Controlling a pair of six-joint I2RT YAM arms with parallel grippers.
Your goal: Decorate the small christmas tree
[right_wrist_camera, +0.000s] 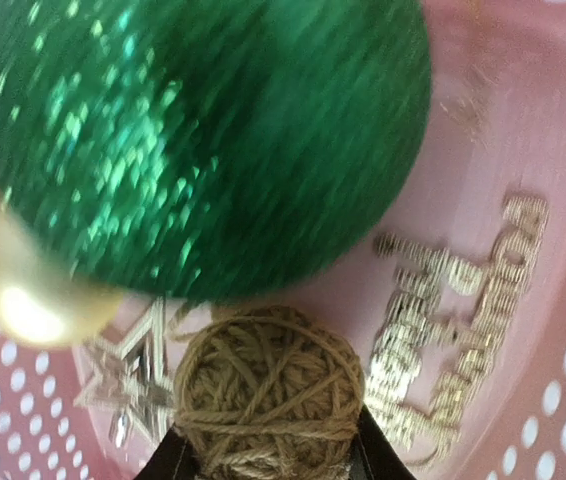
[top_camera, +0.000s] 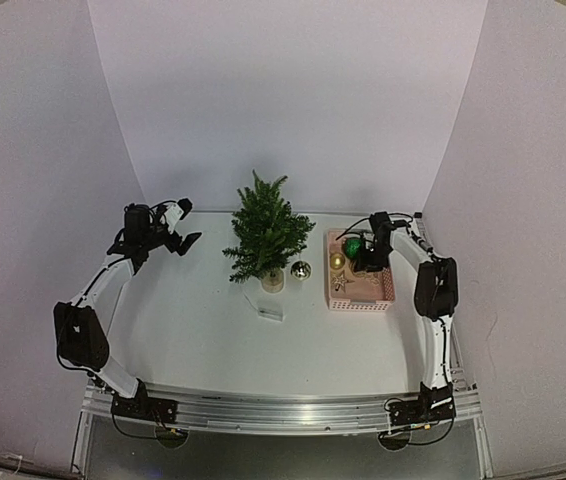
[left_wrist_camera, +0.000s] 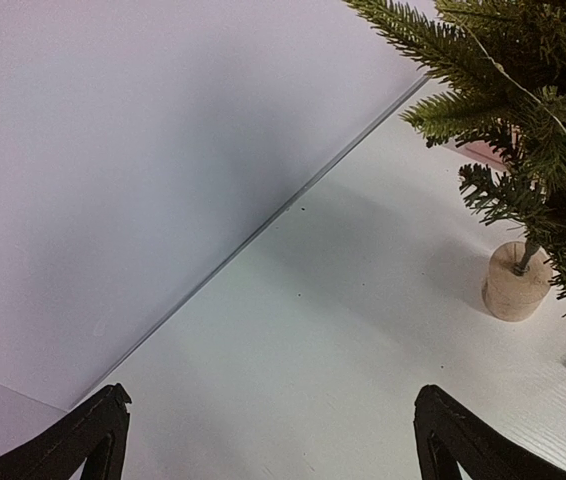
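Note:
The small christmas tree stands in a pale pot at the middle back of the table; its branches and pot show at the right of the left wrist view. My left gripper is open and empty, held above the table left of the tree. My right gripper is down in the pink basket, shut on a twine ball. A glittery green bauble, a gold bauble, a silver star and a glittery word ornament lie in the basket.
A silver ball sits on the table right of the tree's pot. A small clear packet lies in front of the tree. White walls enclose the back and both sides.

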